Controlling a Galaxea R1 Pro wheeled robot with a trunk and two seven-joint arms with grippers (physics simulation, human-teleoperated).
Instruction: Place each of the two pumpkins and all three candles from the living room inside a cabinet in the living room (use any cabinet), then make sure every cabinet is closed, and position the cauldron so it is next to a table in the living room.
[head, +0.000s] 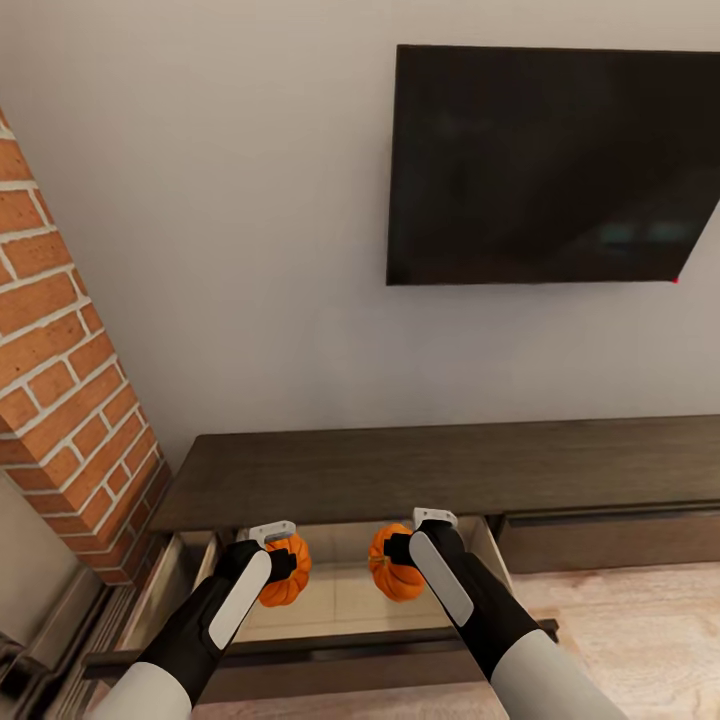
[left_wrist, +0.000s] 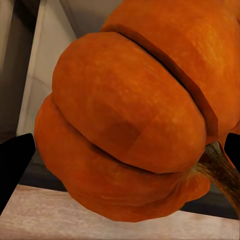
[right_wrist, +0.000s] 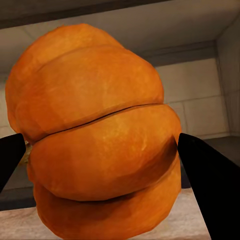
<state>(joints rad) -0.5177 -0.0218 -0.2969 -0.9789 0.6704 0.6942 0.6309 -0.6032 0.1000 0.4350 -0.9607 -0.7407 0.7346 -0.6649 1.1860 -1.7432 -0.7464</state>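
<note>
Both arms reach fwd over the pulled-out pale-lined drawer (head: 340, 600) of the long low dark brown wooden cabinet (head: 420, 465), prob. so each load drops straight in. Left claw (head: 283, 562) is clamped on a small ribbed orange pumpkin (head: 287, 572); right claw (head: 400, 553) grips the second orange pumpkin (head: 393, 577). Both hang just above the drawer floor. Room: grey wall, black wall-mounted TV (head: 550, 160), red brick column (head: 60, 380), light wood floor (head: 640, 630).

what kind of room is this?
Most likely a living room: a flat black wall-mounted TV screen hangs above a long low dark brown wooden cabinet, and a red brick chimney column beside them suggests a fireplace.
</note>
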